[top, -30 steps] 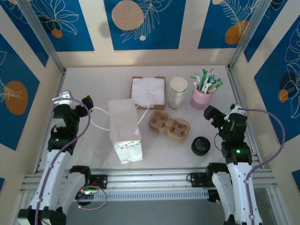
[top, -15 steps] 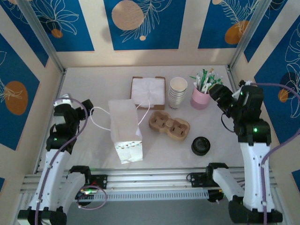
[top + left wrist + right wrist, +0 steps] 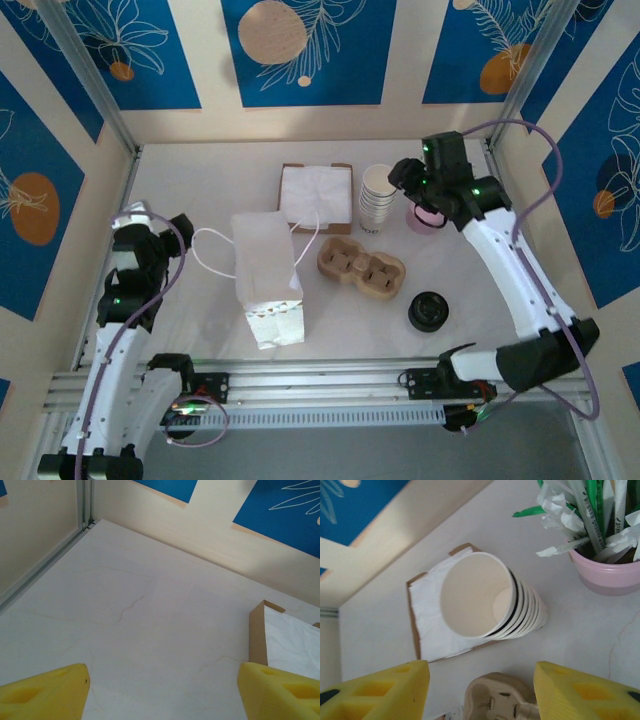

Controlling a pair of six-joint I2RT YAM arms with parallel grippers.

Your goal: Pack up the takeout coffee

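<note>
In the top view the right arm is stretched far forward and bent to the left, so that the right gripper [image 3: 403, 175] hangs just beside the stack of cups [image 3: 378, 196]. I judge this pose is for taking one cup from the stack, because a packed coffee needs a cup first. The cup carrier [image 3: 362, 268] lies in the middle of the table [image 3: 200, 180] with its holes up, ready to receive a cup. The white paper bag [image 3: 265, 275] is just left of it, near the left arm. A round black lid [image 3: 428, 311] sits near the front right of the carrier. This may be the takeout coffee, but from above I cannot tell if a cream cup stands under it. The left arm is folded close to its base, and the left gripper [image 3: 180, 222] points toward the bag's handle, touching nothing. In the left wrist view the left gripper [image 3: 162, 690] has its yellow pads [image 3: 45, 690] wide apart over bare table, and a corner of the napkin box [image 3: 285, 635] is ahead on the right. In the right wrist view the right gripper [image 3: 480, 680] looks down with its pads [image 3: 585, 690] apart and nothing clamped. The stack of cups [image 3: 485, 602] stands ahead of them, not yet between them, against the napkin box [image 3: 427, 605]. The pink straw cup [image 3: 607, 575] is to the right and the cup carrier [image 3: 492, 697] is below.
</note>
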